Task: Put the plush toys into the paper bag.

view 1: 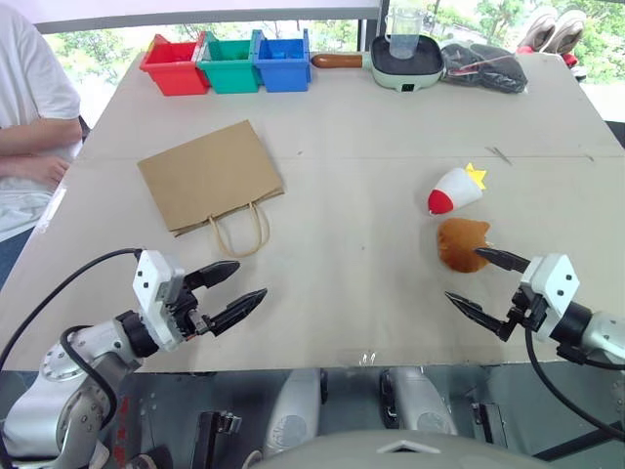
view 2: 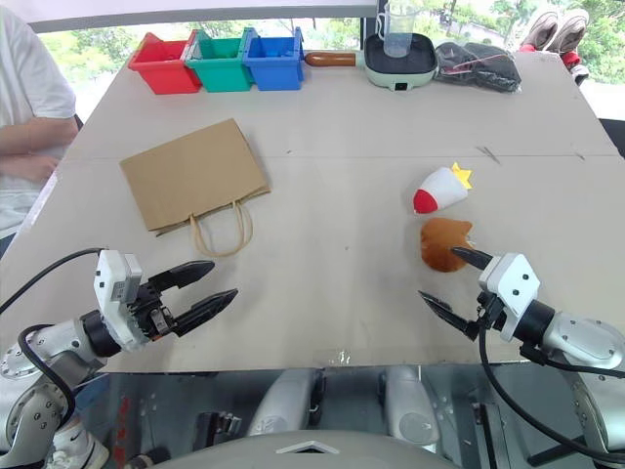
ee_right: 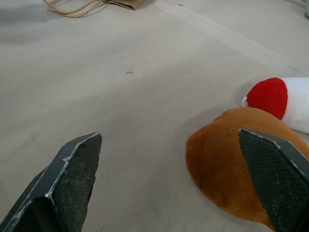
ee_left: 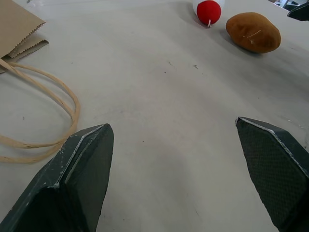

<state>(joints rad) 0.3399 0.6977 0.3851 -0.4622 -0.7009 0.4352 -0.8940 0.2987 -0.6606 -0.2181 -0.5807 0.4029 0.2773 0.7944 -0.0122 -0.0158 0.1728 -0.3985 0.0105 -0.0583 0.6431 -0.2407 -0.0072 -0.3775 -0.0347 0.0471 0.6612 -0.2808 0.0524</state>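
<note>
2 plush toys (view 1: pixel 459 220) by R gripper (view 1: pixel 486 286) (open)

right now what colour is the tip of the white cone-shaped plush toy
Red, clearest in the right wrist view.

seated person in white shirt (view 1: pixel 29 127): cut off by frame edge | dark crumpled bundle (view 1: pixel 483 66) at table's far edge: possibly a bag, unclear | white cone-shaped plush toy (ee_left: pixel 208 9): mostly cropped in left wrist view

The pale table (view 1: pixel 342 195) carried a flat paper bag (view 1: pixel 210 176), two plush toys (view 1: pixel 459 215), three bins (view 1: pixel 229 63), a pan (view 1: pixel 405 61) and a dark bundle (view 1: pixel 483 66).
</note>
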